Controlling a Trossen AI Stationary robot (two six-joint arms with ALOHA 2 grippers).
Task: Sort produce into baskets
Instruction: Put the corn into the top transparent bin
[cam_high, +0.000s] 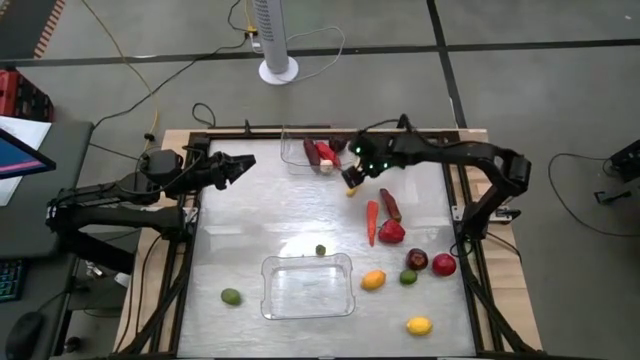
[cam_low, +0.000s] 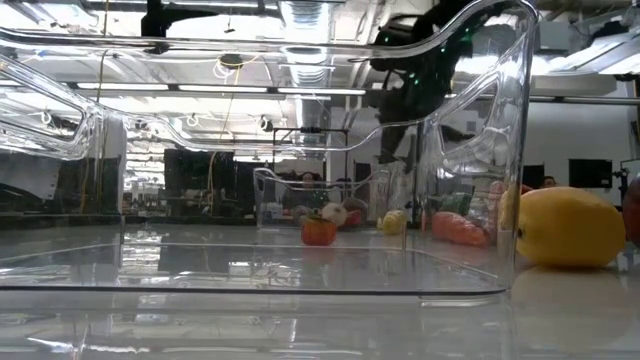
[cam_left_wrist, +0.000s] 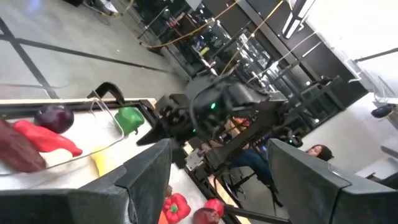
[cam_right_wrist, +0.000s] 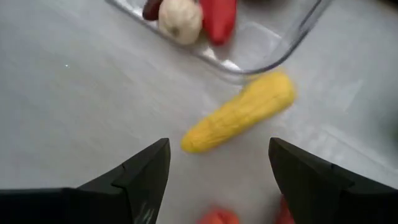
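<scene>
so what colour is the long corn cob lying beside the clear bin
Yellow corn cob; right wrist view shows it best.

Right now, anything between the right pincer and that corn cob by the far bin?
Nothing visible. The right pincer is open above the yellow corn cob, which lies on bare table just outside the far bin's corner. Only that bin's low wall separates the cob from the produce already inside.

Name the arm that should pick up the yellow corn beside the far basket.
Right. The right gripper hangs open just over the corn, which lies outside the far basket. The left gripper waits open, farther off.
</scene>
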